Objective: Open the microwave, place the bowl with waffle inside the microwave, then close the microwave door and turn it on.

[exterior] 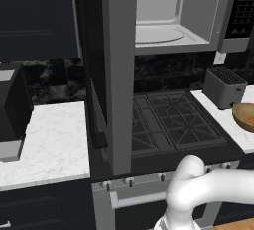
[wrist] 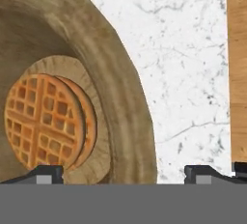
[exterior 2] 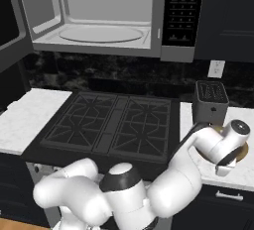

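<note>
The microwave (exterior: 163,11) (exterior 2: 99,11) hangs above the stove, its pale interior and turntable exposed. The microwave door (exterior: 119,75) stands swung out to the left. On the right marble counter sits the tan wooden bowl (exterior: 244,116) (wrist: 120,97). The orange-brown waffle (wrist: 41,121) lies in its bottom. My gripper (wrist: 125,174) (exterior 2: 224,164) hovers directly over the bowl and is open. The bowl's near rim lies between the two dark fingertips (wrist: 48,174), with one tip over the inside and the other over the counter. I hold nothing.
A grey slotted toaster (exterior: 224,87) (exterior 2: 210,100) stands just behind the bowl. The black gas stove (exterior: 168,120) (exterior 2: 114,120) lies to its left. A black boxy appliance (exterior: 12,105) sits on the left counter. A wooden floor lies below the marble counter (wrist: 183,49).
</note>
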